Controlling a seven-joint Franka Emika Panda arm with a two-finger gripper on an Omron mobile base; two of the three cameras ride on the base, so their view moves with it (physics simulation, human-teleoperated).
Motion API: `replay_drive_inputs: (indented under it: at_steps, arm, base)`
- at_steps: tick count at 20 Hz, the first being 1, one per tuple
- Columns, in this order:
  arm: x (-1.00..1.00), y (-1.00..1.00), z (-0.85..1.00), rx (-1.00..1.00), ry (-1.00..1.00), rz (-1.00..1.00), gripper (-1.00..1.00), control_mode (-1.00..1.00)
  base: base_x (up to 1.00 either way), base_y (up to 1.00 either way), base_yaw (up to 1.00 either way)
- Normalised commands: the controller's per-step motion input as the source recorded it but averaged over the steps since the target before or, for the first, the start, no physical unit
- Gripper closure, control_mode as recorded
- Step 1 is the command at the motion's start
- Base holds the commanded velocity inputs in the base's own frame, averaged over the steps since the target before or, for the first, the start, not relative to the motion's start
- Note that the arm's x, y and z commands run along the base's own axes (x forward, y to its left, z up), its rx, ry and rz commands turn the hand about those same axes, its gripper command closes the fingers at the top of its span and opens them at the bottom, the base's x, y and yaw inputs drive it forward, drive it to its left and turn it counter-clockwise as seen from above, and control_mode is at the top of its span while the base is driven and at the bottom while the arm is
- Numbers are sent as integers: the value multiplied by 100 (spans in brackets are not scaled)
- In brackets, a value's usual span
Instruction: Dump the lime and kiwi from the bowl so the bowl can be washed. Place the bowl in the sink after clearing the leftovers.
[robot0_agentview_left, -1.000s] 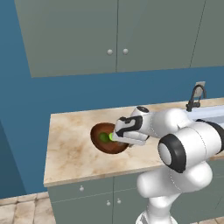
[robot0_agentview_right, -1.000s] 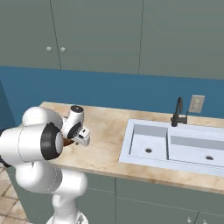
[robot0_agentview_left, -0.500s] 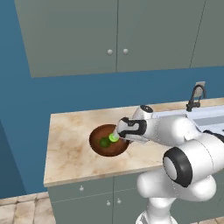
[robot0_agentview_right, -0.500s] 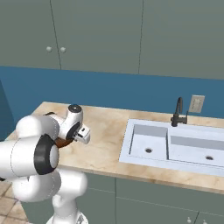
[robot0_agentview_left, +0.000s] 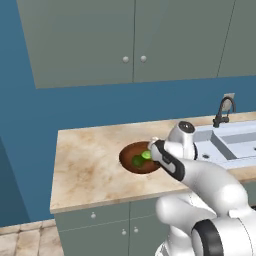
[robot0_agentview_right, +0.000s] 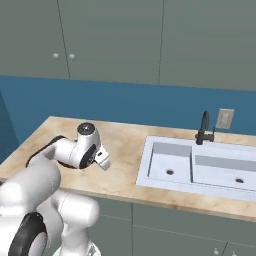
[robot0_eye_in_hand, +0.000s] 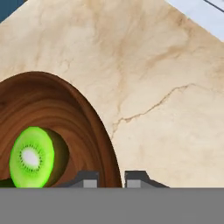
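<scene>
The reddish-brown wooden bowl (robot0_agentview_left: 131, 150) sits on the marble counter left of the sink (robot0_agentview_left: 235, 142). Inside it lie the dark green lime (robot0_agentview_left: 137, 161) and, beside it, the kiwi (robot0_agentview_left: 146, 155). In the hand view the kiwi (robot0_eye_in_hand: 31, 157) shows its bright green face with a pale centre. My gripper (robot0_eye_in_hand: 111, 179) is shut on the bowl (robot0_eye_in_hand: 65, 109) at its right rim, one fingertip inside the wall and one outside. In the left base view the gripper (robot0_agentview_left: 153, 150) sits at the bowl's sink-side edge.
The white two-basin sink (robot0_agentview_right: 200, 167) with its dark faucet (robot0_agentview_right: 203, 127) lies to the right of the bowl. Bare marble counter (robot0_agentview_left: 87, 165) stretches left of the bowl. Grey cabinets hang above, and a wall outlet (robot0_agentview_right: 225, 119) sits behind the faucet.
The fingers have shut on the bowl's rim. The hand has settled lower at the bowl's right edge and the arm's elbow has swung down and right. The bowl and fruit have shifted right, toward the sink.
</scene>
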Motion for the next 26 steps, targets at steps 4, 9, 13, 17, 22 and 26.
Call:
replay_drive_inputs:
  at_steps: [4,9,13,17,22,26]
  arm:
    - [-11,-87,44,10,0,-48,100,-100]
    - [-1,-89,43,18,0,-53,100,-100]
    - [-1,-97,39,30,7,-50,100,-100]
    - [-1,-89,30,38,9,-39,100,-100]
    - [0,-66,13,42,11,-22,100,-100]
    - [8,-7,0,27,17,-3,100,-100]
  base:
    - [0,0,0]
    - [0,0,0]
    - [0,0,0]
    - [0,0,0]
    - [0,0,0]
    - [0,0,0]
